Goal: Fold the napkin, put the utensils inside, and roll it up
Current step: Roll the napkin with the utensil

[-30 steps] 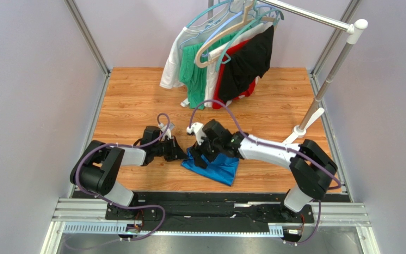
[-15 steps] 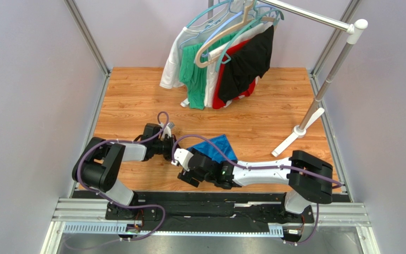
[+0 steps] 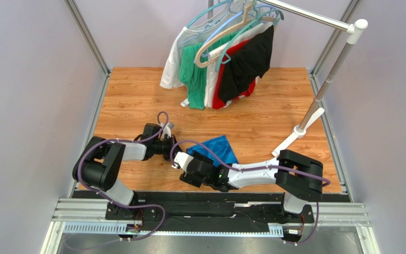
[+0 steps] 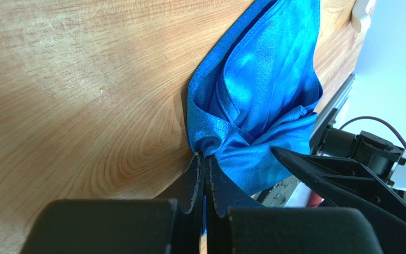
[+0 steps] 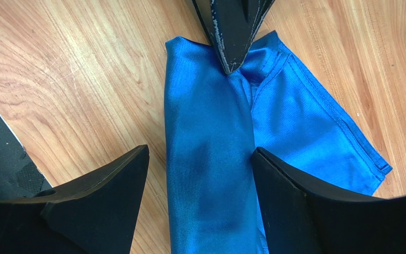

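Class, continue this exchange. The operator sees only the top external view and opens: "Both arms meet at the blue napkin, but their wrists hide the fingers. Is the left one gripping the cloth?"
Observer: Yes. In the left wrist view the left fingers are shut on a bunched corner of the napkin.
Operator: And the right?
Observer: The right fingers are open, one on each side of a long fold of the cloth.
Operator: Any utensils there?
Observer: None show in either wrist view, only cloth and the wooden table.
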